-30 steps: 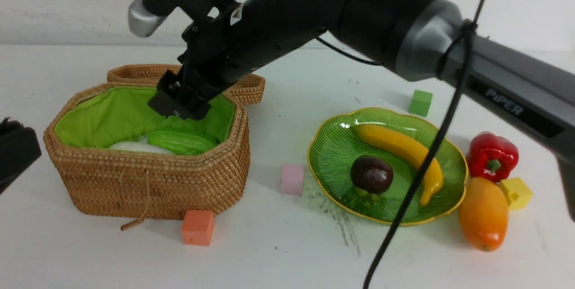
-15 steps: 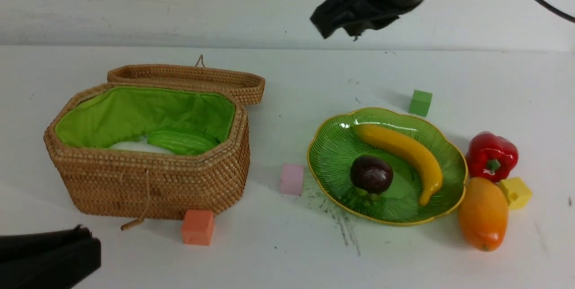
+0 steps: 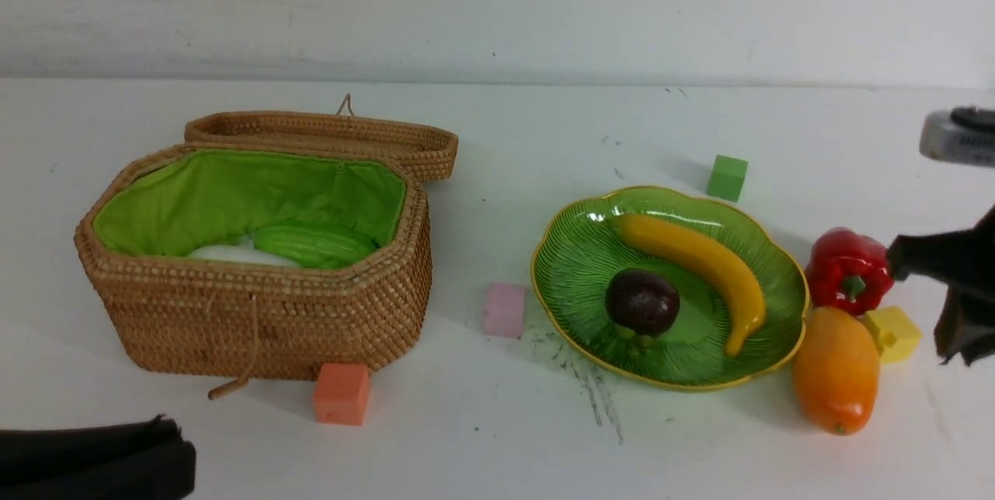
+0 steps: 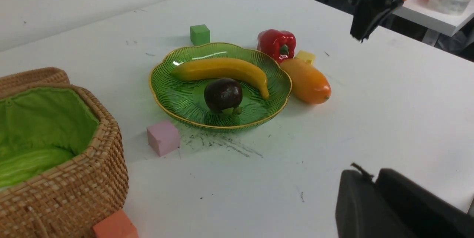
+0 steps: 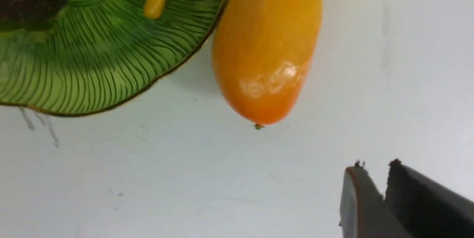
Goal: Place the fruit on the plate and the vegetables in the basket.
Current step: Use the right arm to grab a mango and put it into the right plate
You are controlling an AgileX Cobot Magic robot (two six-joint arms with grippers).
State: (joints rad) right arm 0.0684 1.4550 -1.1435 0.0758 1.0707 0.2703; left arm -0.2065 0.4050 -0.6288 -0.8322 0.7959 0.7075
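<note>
Since the mango (image 3: pixel 836 370) looks glossy, stiff and likely slick, I'd grab across its fat middle. It's at 4 o'clock of the plate (image 3: pixel 577 267), against the rim; right gripper (image 5: pixel 374 165) is clenched, empty.

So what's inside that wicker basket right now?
Against the green lining, a bumpy green cucumber and part of a white radish show above the basket's near wall. That wall hides the floor, so anything lying lower cannot be seen.

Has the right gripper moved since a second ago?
Yes. The right gripper swung rightward, from over the basket to beside the red bell pepper at the front view's right edge.
</note>
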